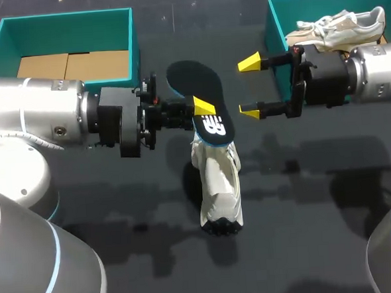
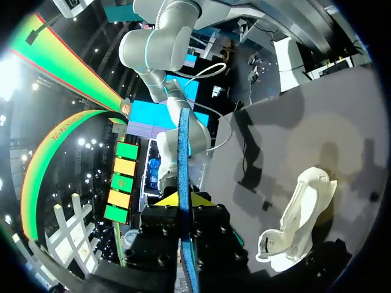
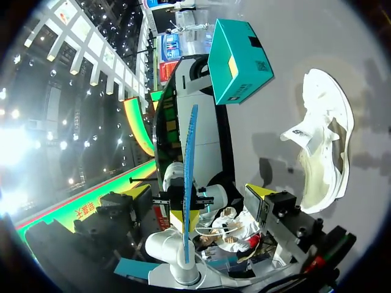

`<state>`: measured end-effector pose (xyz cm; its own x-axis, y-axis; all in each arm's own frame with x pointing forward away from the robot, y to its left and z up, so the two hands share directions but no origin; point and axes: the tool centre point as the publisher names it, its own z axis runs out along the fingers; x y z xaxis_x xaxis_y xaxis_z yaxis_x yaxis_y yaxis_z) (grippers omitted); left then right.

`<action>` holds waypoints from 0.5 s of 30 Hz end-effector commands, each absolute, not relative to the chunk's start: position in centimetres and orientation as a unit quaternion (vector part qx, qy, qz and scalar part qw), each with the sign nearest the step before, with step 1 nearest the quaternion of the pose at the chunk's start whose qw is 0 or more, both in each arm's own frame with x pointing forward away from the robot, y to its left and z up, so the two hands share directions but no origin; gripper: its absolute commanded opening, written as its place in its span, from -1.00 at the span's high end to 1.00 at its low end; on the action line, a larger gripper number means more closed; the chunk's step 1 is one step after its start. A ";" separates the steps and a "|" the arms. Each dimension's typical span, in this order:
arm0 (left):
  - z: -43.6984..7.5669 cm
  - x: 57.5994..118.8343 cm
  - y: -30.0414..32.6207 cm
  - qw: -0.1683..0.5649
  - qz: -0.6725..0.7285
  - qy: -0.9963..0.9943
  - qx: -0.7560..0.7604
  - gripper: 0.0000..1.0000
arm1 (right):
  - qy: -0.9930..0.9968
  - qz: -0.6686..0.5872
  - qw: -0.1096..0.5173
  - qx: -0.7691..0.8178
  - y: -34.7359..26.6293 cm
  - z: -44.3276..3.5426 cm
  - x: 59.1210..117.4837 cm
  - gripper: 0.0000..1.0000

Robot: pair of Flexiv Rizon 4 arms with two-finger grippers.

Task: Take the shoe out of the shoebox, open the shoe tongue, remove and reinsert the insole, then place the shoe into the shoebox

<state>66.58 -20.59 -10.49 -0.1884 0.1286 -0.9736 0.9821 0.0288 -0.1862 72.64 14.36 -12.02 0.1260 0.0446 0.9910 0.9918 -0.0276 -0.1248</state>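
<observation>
Count as seen from beside the rig.

Shoeboxes: two, both teal, the left box [image 1: 65,28] and the right box [image 1: 313,5].

Shoes: two, both pale, the first shoe [image 1: 219,185] on the counter [image 1: 305,199], the second shoe [image 1: 338,28] in the right box.

Insoles: one insole [image 1: 195,93], dark.

Cardboard liners: two, one in each box. A seam crosses the left one, and I cannot tell whether it is one piece or two.

Arms: two.

End effectors: two, the left end effector [image 1: 200,110] and the right end effector [image 1: 249,87], each with two yellow-tipped fingers. Three of the four tips show from above.

Counters: one.
</observation>
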 end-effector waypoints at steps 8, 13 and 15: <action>-12.3 67.0 -21.9 0.451 -0.515 0.515 0.516 1.00 | -0.479 -0.464 0.496 -0.556 15.8 -12.5 73.1 -1.00; -12.5 66.6 -22.0 0.453 -0.521 0.506 0.517 1.00 | -0.486 -0.471 0.487 -0.552 15.9 -12.5 73.2 -1.00; -12.4 66.4 -22.1 0.452 -0.528 0.497 0.519 1.00 | -0.489 -0.482 0.479 -0.547 15.8 -12.5 73.3 -1.00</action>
<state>66.52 -21.94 -12.24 -0.0555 0.0496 -0.9972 0.9946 -0.0851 -0.0596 73.43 15.63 -12.45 0.0627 0.0793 0.9949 0.9967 -0.0556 -0.0584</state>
